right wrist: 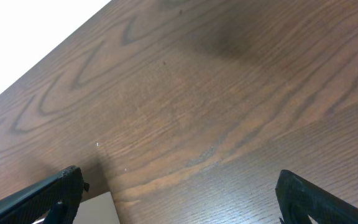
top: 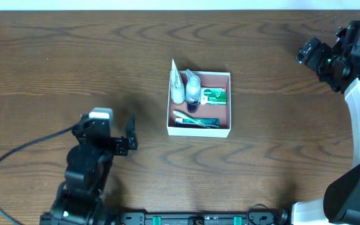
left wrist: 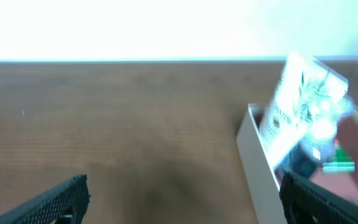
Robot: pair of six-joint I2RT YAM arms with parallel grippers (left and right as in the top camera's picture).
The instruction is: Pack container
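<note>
The container (top: 227, 103), a square shallow box with white walls and a pink-brown inside, sits mid-table. It holds a white tube (top: 177, 84), a clear bottle with a blue cap (top: 192, 90), a green-and-white soap box (top: 213, 96) and a toothbrush pack (top: 196, 121). My left gripper (top: 130, 141) is open and empty, left of the box. In the left wrist view its fingers (left wrist: 185, 202) spread over bare wood, with the box wall (left wrist: 257, 162) and the tube (left wrist: 284, 115) at right. My right gripper (top: 305, 53) is open and empty at the far right; its wrist view (right wrist: 176, 199) shows bare wood.
The dark wooden table (top: 74, 62) fills the view. A black cable (top: 5, 162) loops from the left arm at the front left. A pale corner (right wrist: 101, 208) shows at the bottom left of the right wrist view.
</note>
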